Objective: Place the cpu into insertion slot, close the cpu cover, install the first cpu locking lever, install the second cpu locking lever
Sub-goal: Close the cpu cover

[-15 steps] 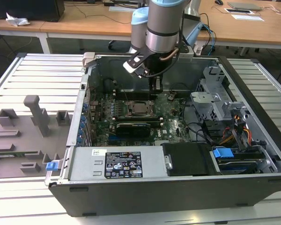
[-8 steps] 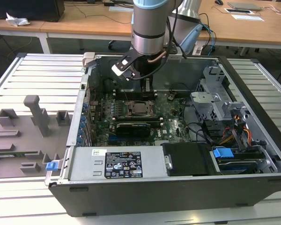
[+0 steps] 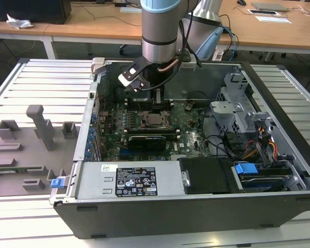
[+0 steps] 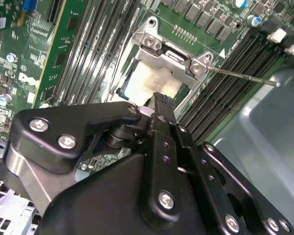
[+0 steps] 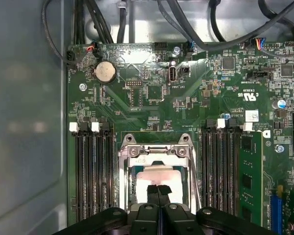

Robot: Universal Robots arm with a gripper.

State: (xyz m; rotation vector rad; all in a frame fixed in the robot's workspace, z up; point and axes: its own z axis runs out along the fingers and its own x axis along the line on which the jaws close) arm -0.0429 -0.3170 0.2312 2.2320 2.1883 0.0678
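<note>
Cpu [image 5: 154, 175] lies seated in the insertion slot [image 5: 124, 192] beneath the cpu cover [image 5: 157, 152]; our gripper [image 5: 158, 190], fingers [image 5: 152, 194] together, is poised over it. We fear an off-centre push could skew the unlatched cover.

Case [image 3: 160, 219]: dark, open-topped, lying on a slatted metal table [image 3: 46, 82].
Motherboard [image 5: 152, 93]: green, flat on the case floor.
Coin battery [image 5: 105, 71]: round, silver, seated near the board's edge.
Memory slots [image 5: 90, 171]: long black rows with white clips at one end; a green module [image 5: 250, 176] stands beside another bank.
Black card [image 3: 147, 140]: lies across the board.
Power supply [image 3: 93, 181]: silver box with a black label, inside the case.
Cables [image 3: 263, 147]: orange and yellow, near the drive cage [image 3: 237, 111].
Blue clip [image 3: 246, 168]: on a black bay, exterior view's right.
Grey fixture [image 3: 26, 155]: on the table, exterior view's left, with upright blocks.
Desks [image 3: 93, 23]: wooden, behind the table.
</note>
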